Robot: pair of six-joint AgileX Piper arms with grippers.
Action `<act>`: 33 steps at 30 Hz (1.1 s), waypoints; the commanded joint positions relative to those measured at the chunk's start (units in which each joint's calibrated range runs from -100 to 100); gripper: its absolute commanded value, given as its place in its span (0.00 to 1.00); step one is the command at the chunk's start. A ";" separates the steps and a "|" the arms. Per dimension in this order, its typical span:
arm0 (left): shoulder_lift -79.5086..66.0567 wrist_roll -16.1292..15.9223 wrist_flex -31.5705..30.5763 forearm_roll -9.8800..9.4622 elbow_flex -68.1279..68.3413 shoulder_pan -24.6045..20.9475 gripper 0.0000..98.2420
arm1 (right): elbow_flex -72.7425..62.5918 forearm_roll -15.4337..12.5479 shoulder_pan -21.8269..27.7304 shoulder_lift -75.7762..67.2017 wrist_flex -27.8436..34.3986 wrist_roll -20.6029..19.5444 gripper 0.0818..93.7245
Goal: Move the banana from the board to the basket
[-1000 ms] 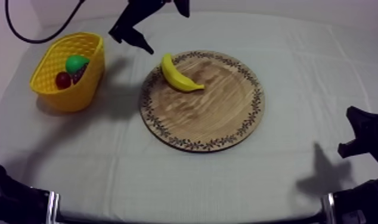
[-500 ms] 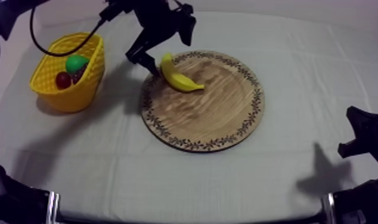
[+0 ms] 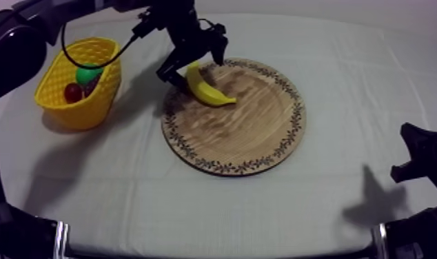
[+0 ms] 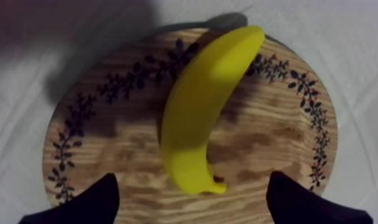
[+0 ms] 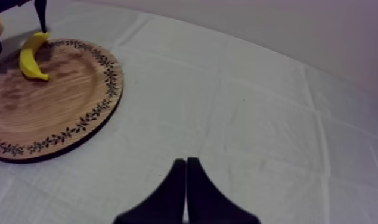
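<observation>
I seem to work in a robotics lab. The table wears a plain grey-white cloth before a bare pale wall, and the yellow banana is a toy.

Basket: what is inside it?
A green fruit, likely the pear, a small red fruit and a dark thing between them. The basket wall hides whatever lies lower.
</observation>
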 commanded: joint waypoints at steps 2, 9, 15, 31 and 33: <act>1.65 -0.76 -1.29 0.38 -0.14 -0.24 0.91 | 0.05 -0.02 0.00 0.00 -0.03 -0.01 0.00; 5.90 -2.38 -2.33 0.81 -3.35 -0.94 0.90 | 0.05 -0.02 0.00 0.00 -0.03 -0.01 0.00; 8.71 -3.60 -2.41 0.96 -6.45 -1.34 0.90 | 0.05 -0.02 0.00 0.00 -0.03 -0.01 0.00; 10.01 -5.26 -2.63 1.29 -5.24 -1.59 0.31 | 0.05 -0.02 0.00 0.00 -0.03 -0.01 0.00; 9.74 -5.64 -3.02 1.33 -4.76 -1.66 0.28 | 0.05 -0.02 0.00 0.00 -0.03 -0.01 0.00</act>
